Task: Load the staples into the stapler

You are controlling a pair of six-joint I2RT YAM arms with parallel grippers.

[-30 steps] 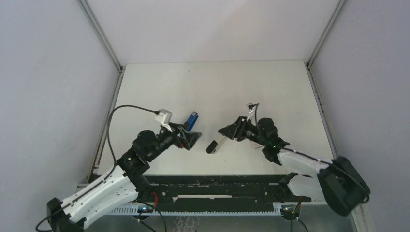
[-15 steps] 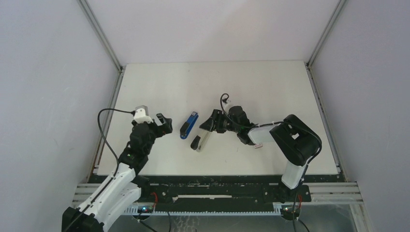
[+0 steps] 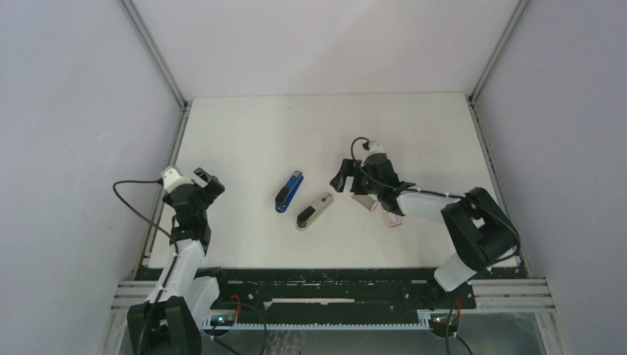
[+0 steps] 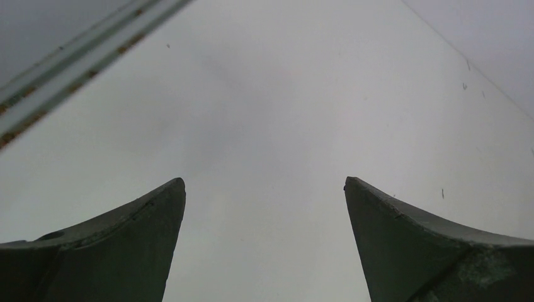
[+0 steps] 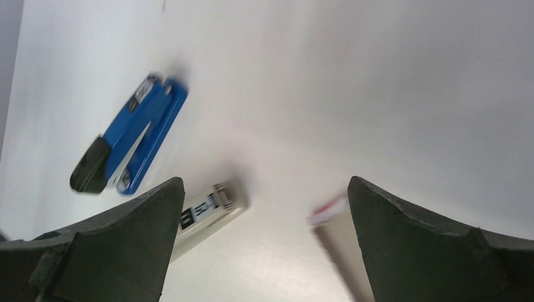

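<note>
A blue stapler (image 3: 290, 191) (image 5: 129, 145) lies mid-table, and a pale grey stapler with a black end (image 3: 315, 211) (image 5: 208, 214) lies just right of it. The staples show as a grey tray (image 3: 366, 201) and a red-and-white box (image 3: 392, 220), blurred in the right wrist view (image 5: 329, 210). My right gripper (image 3: 346, 176) (image 5: 264, 185) hangs open above the table between the grey stapler and the tray, holding nothing. Far to the left, my left gripper (image 3: 209, 184) (image 4: 264, 189) is open over bare table.
A metal rail (image 4: 75, 56) and the enclosure walls border the white table (image 3: 325, 126) on the left, right and back. The right arm's forearm (image 3: 429, 201) lies low across the table to the right of the staples.
The right gripper opened and let go of the grey stapler, which now lies flat beside the blue one; the right arm drew back to the right. The left arm swung away to the table's left edge.
</note>
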